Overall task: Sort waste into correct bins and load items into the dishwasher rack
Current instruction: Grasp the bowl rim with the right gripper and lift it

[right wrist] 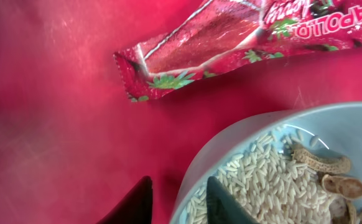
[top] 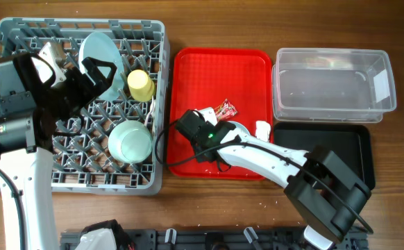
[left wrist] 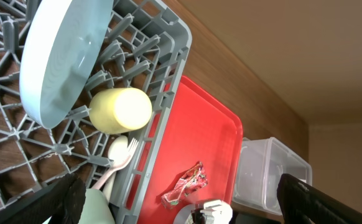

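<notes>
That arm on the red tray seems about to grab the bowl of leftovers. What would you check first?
1. Right gripper straddles the bowl rim, one finger inside, one outside: ok.
2. Jaws clamped on the rim: not ok, a gap shows on the outer side.
3. Food scraps sit inside the bowl: ok.
4. Snack wrapper lies apart from the fingers: ok.
5. Left gripper open over the dishwasher rack, away from the bowl: ok.
</notes>
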You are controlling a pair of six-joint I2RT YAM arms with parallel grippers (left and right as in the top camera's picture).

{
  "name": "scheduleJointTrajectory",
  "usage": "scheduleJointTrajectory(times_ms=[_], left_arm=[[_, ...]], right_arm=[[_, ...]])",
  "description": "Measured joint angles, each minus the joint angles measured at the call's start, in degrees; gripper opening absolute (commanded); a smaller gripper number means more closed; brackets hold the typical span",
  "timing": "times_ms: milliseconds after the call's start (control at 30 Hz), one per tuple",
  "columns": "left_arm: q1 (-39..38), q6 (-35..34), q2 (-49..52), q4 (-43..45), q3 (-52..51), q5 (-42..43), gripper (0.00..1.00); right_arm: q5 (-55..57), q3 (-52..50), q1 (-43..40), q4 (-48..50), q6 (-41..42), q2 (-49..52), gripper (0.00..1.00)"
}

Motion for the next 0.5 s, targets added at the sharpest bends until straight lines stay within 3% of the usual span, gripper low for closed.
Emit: scheduleJointTrajectory(times_ms=[33,233,400,500], left_arm=[[0.00,0.00,0.00,0.00,0.00,0.00,1.00],[0.00,0.00,0.00,-0.02,0.00,0.00,1.00],[0.00,0.00,0.00,0.00,0.00,0.00,1.00],[0.04,0.00,0.00,0.00,0.00,0.00,1.00]], right_arm=[[-0.02,-0.02,0.00,0.02,-0.17,0.04,0.04],[0.63,1.86,-0.26,-4.13,-0.76,-1.14,0.04],[0.37,3.02,-4.33,-14.71,-2.64,-18.62,0.04],[-0.68,3.08,-12.07,-21.81,-1.16,-26.58,0.04]])
